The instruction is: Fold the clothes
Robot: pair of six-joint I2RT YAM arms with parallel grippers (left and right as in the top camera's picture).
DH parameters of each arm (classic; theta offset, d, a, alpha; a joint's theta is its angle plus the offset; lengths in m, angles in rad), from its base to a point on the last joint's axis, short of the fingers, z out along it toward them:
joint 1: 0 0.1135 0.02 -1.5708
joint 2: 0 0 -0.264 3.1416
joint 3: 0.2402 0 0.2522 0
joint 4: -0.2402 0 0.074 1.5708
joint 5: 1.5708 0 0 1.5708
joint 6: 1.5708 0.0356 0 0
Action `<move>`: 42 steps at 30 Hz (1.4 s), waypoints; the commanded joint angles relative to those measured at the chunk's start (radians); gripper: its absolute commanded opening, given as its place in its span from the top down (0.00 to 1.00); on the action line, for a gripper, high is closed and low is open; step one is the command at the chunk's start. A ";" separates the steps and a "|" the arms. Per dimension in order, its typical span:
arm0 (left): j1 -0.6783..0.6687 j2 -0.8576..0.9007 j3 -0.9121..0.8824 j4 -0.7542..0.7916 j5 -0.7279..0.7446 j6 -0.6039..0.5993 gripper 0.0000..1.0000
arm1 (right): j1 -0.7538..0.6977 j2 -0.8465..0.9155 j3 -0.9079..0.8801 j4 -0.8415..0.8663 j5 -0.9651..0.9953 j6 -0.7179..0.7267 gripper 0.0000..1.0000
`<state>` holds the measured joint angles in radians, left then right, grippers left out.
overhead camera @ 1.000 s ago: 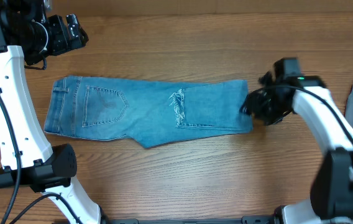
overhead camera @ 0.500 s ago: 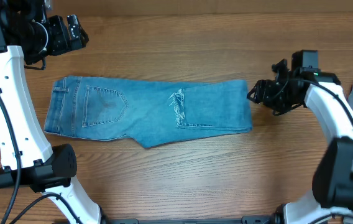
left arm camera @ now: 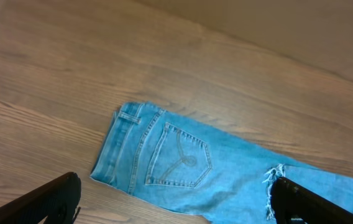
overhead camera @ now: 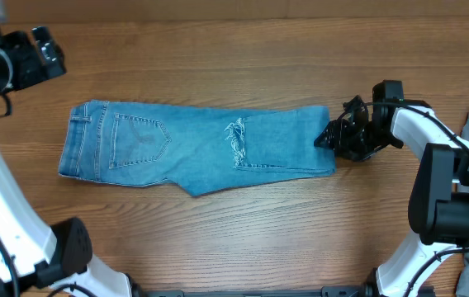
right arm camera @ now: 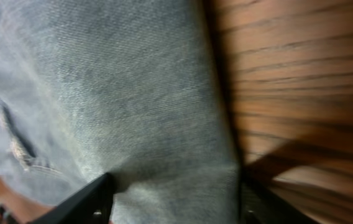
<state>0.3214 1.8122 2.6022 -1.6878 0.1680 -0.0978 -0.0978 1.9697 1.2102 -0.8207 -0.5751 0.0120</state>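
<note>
Flat, twill-textured light blue jeans (overhead camera: 193, 148), folded into a long strip, lie lengthwise across the wood-grain table (overhead camera: 243, 239), waistband toward the wide-spread left gripper (left arm camera: 175, 186), hem end between the parted fingers of the right gripper (overhead camera: 324, 139).

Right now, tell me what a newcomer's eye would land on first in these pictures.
The light blue jeans lie flat across the middle of the wooden table, waistband on the left arm's side, with a ripped knee near the centre. The right gripper sits at their hem end, its open fingers either side of the denim edge. The left gripper hangs open over the far left corner, away from the cloth.
</note>
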 commanded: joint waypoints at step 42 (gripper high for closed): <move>-0.007 -0.002 0.003 -0.002 -0.019 -0.007 0.00 | 0.322 -0.249 0.349 -0.286 0.285 0.177 0.96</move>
<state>0.3206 1.8008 2.6022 -1.6875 0.1596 -0.0978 0.1429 1.6974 1.5600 -1.1336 -0.3244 0.1070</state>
